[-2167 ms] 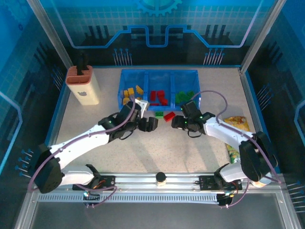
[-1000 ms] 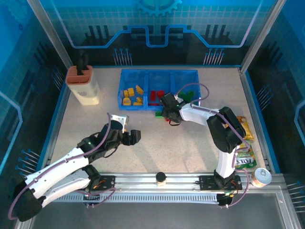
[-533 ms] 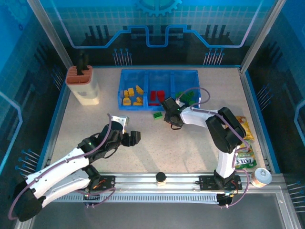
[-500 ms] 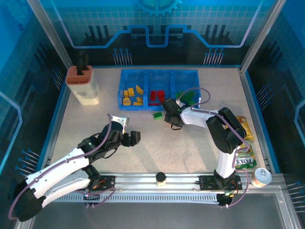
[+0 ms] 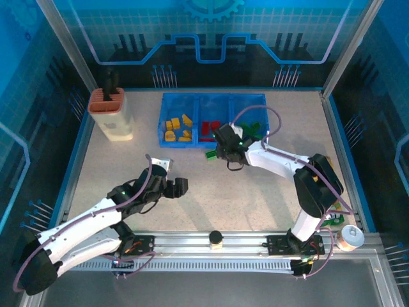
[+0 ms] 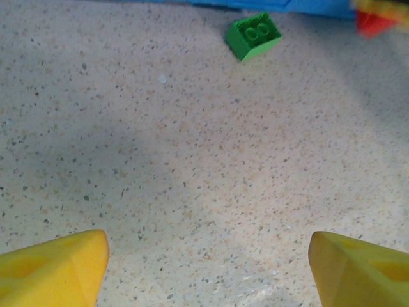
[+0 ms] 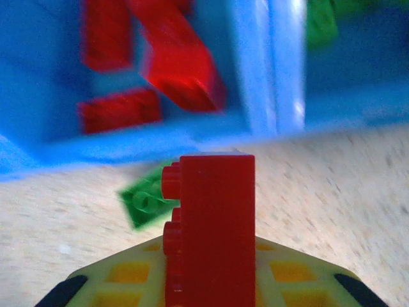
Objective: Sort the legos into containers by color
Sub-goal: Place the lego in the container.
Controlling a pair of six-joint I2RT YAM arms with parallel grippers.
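My right jaws pinch a red lego [image 7: 211, 217] just short of the tray [image 7: 160, 150]; I should clear its front wall before releasing among the reds [image 7: 182, 70]. Left jaws spread, green lego [image 6: 254, 35] on the table [image 6: 192, 160] ahead.

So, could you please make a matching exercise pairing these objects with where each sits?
Things: 1 red studded plastic brick; 2 green studded plastic brick; 3 yellow-orange studded plastic bricks.
Places: A loose on the speckled table; B left compartment of the translucent blue plastic tray; C between the right arm's fingers.
Pairs: 1-C, 2-A, 3-B.
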